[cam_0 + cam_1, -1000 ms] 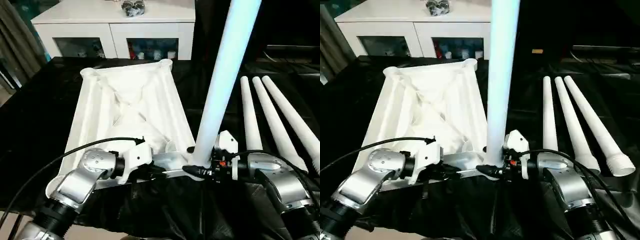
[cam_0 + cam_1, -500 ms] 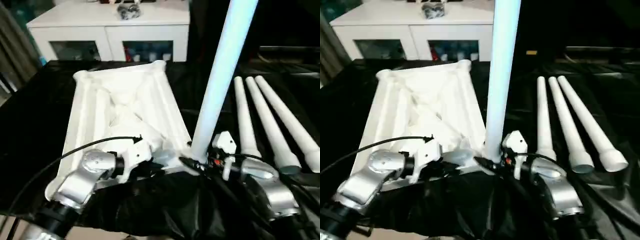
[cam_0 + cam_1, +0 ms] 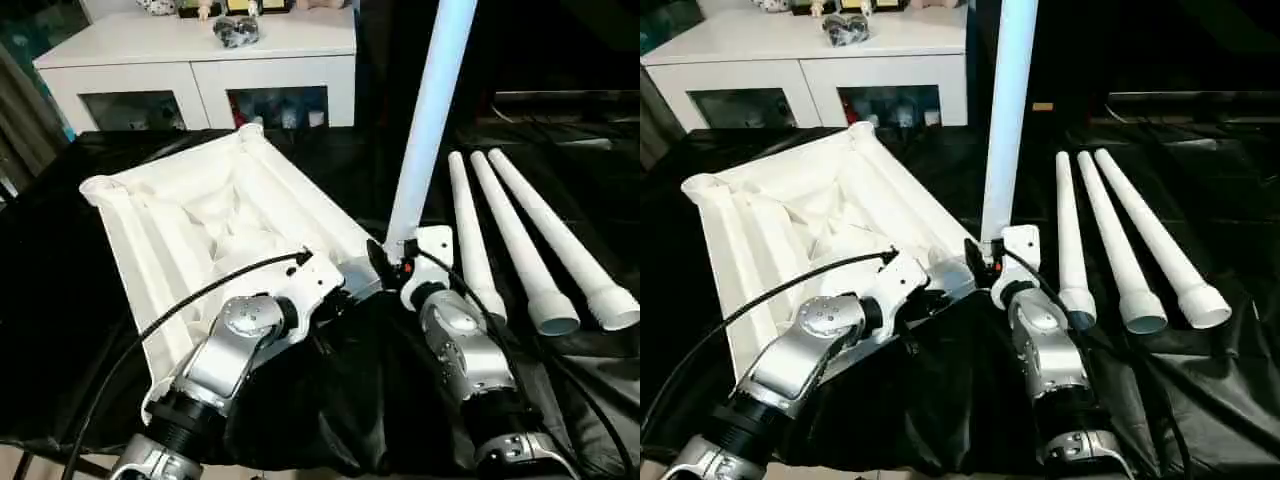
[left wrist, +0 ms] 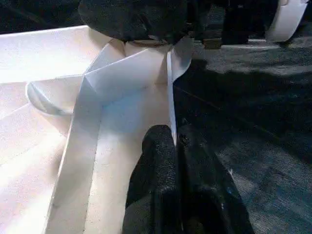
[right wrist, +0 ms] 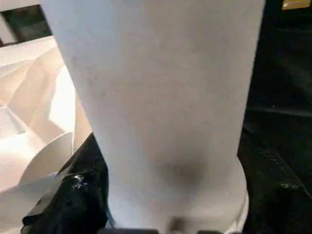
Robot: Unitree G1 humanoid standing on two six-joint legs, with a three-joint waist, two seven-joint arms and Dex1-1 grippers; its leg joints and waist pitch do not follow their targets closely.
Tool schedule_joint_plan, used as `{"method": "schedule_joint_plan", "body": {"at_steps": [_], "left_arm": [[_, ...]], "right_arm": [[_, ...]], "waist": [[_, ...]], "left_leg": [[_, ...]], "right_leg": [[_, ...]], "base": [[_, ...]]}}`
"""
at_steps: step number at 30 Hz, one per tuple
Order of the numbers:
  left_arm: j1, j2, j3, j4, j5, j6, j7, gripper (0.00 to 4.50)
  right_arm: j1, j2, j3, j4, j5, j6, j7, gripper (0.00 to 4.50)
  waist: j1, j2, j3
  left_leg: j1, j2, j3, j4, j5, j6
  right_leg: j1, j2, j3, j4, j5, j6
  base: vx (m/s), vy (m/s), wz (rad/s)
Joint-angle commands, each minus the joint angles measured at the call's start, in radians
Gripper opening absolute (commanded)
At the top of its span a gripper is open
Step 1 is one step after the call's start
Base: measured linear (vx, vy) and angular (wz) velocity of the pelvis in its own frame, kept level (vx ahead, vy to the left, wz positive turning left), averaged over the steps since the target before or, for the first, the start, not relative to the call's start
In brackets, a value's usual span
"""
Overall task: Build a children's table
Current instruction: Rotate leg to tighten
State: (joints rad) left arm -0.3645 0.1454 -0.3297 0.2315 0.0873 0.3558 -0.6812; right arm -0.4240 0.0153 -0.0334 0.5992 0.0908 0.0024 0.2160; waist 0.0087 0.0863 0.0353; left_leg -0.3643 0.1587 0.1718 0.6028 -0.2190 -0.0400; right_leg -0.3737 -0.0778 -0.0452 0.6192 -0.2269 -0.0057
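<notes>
upright leg (image 3: 428, 110) top cut off by the frame, its base hidden behind the right pincer (image 3: 388, 268)

The tabletop (image 3: 210, 230) has swung round on the black cloth: its near right corner, pinched by the left gripper (image 4: 173, 146), now sits nearer the frame's centre. The upright leg (image 3: 425, 120) in the right gripper (image 3: 392, 265) has moved with it.
</notes>
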Motion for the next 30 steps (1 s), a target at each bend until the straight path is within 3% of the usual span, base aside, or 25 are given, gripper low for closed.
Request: {"method": "schedule_joint_plan", "body": {"at_steps": [1,6,8,10,15,19,22,23,24,27,30], "left_arm": [[-0.022,-0.021,-0.066,-0.021,-0.023,-0.071,-0.049,0.00],[-0.018,0.019,-0.062,-0.028,-0.024,-0.100,-0.094,0.00],[-0.008,0.049,-0.060,-0.040,-0.034,-0.116,-0.134,0.00],[0.000,0.073,-0.059,-0.048,-0.041,-0.127,-0.167,0.00],[0.016,0.139,-0.047,-0.052,-0.073,-0.157,-0.259,0.00],[0.024,0.184,-0.043,-0.055,-0.096,-0.171,-0.326,0.00],[0.024,0.219,-0.042,-0.049,-0.114,-0.190,-0.376,0.00],[0.024,0.226,-0.043,-0.046,-0.115,-0.196,-0.386,0.00],[0.024,0.235,-0.044,-0.045,-0.120,-0.201,-0.403,0.00],[0.024,0.259,-0.049,-0.043,-0.122,-0.216,-0.438,0.00],[0.024,0.267,-0.048,-0.042,-0.125,-0.220,-0.448,0.00]], "right_arm": [[0.008,0.050,0.017,0.061,0.048,0.029,0.044,3.52],[0.010,0.007,0.061,0.028,0.021,-0.001,0.108,3.86],[0.020,-0.030,0.076,-0.010,0.020,0.002,0.179,3.86],[0.029,-0.059,0.083,-0.038,0.022,0.008,0.241,3.86],[0.079,-0.208,0.162,-0.143,0.026,0.032,0.491,3.86],[0.128,-0.314,0.216,-0.244,0.061,0.063,0.683,3.86],[0.151,-0.379,0.235,-0.307,0.092,0.115,0.798,3.86],[0.154,-0.394,0.240,-0.316,0.098,0.123,0.819,3.71],[0.158,-0.411,0.246,-0.328,0.103,0.129,0.848,3.61],[0.164,-0.445,0.263,-0.347,0.112,0.143,0.907,3.30],[0.165,-0.455,0.268,-0.357,0.118,0.151,0.924,3.07]], "waist": [[0.007,-0.004,-0.039],[0.010,-0.001,-0.049],[0.013,-0.003,-0.054],[0.016,-0.002,-0.054],[0.032,0.002,-0.055],[0.043,-0.002,-0.054],[0.053,-0.003,-0.050],[0.051,-0.016,-0.050],[0.054,-0.011,-0.050],[0.052,-0.021,-0.049],[0.052,-0.019,-0.050]], "left_leg": [[-0.004,0.063,-0.032,-0.092,-0.260,0.025],[-0.008,0.064,-0.030,-0.083,-0.154,0.064],[-0.011,0.062,-0.028,-0.073,-0.073,0.102],[-0.010,0.062,-0.027,-0.071,-0.074,0.121],[0.000,0.069,-0.025,-0.068,-0.079,0.127],[-0.001,0.071,-0.023,-0.066,-0.071,0.144],[0.000,0.073,-0.022,-0.070,-0.103,0.137],[-0.001,0.074,-0.020,-0.070,-0.107,0.133],[-0.001,0.074,-0.022,-0.071,-0.110,0.130],[-0.001,0.074,-0.019,-0.072,-0.109,0.123],[0.000,0.074,-0.019,-0.071,-0.098,0.121]], "right_leg": [[0.027,-0.077,0.044,-0.097,-0.246,-0.203],[0.034,-0.075,0.040,-0.082,-0.082,-0.236],[0.039,-0.073,0.036,-0.068,0.058,-0.260],[0.039,-0.074,0.037,-0.067,0.076,-0.267],[0.036,-0.068,0.034,-0.064,0.089,-0.277],[0.039,-0.070,0.036,-0.062,0.104,-0.275],[0.036,-0.070,0.036,-0.067,0.039,-0.273],[0.035,-0.071,0.037,-0.068,0.026,-0.274],[0.036,-0.072,0.038,-0.067,0.013,-0.275],[0.034,-0.071,0.038,-0.071,-0.024,-0.269],[0.033,-0.071,0.038,-0.069,-0.022,-0.267]], "base": [[0.000,0.000,0.00],[0.000,0.000,0.00],[0.028,0.000,-0.01],[0.000,0.000,0.00],[0.000,0.000,0.00],[0.000,0.000,0.00],[0.000,0.000,0.00],[0.000,0.000,0.00],[0.000,0.000,0.00],[0.000,0.000,0.00],[0.000,0.000,0.00]]}}
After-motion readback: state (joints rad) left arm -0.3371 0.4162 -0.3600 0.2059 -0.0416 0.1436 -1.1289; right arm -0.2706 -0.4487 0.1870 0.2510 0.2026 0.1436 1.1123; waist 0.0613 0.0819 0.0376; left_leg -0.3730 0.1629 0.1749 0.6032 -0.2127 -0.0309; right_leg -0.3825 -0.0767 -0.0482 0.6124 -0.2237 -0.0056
